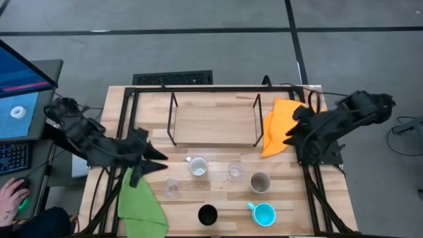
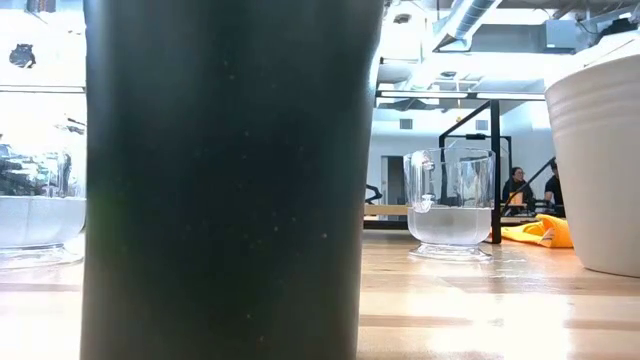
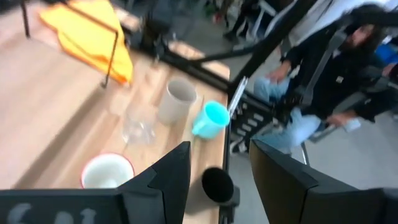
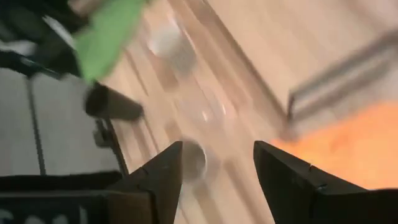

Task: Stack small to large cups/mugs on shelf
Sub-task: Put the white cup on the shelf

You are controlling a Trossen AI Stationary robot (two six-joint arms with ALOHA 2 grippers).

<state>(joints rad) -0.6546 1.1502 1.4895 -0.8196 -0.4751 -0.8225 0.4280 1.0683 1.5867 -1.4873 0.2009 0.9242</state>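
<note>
The shelf (image 1: 215, 119), a wooden board in thin black rods, stands empty at the far middle. In front of it stand the white mug (image 1: 197, 166), a clear glass cup (image 1: 235, 170), the grey-beige mug (image 1: 260, 182), a second glass cup (image 1: 172, 188), the black mug (image 1: 207, 215) and the light blue mug (image 1: 264, 213). My left gripper (image 1: 158, 160) is open and empty left of the white mug, above the table. In its wrist view (image 3: 217, 168) the mugs lie ahead. My right gripper (image 1: 291, 132) is open and empty over the orange cloth, as its wrist view (image 4: 217, 168) also shows.
A green cloth (image 1: 139, 205) lies at the near left and an orange cloth (image 1: 281, 125) right of the shelf. A larger black frame (image 1: 198, 89) borders the table. A person's hand (image 1: 10, 198) rests at the desk on the left. In the low view the black mug (image 2: 230, 180) fills the foreground.
</note>
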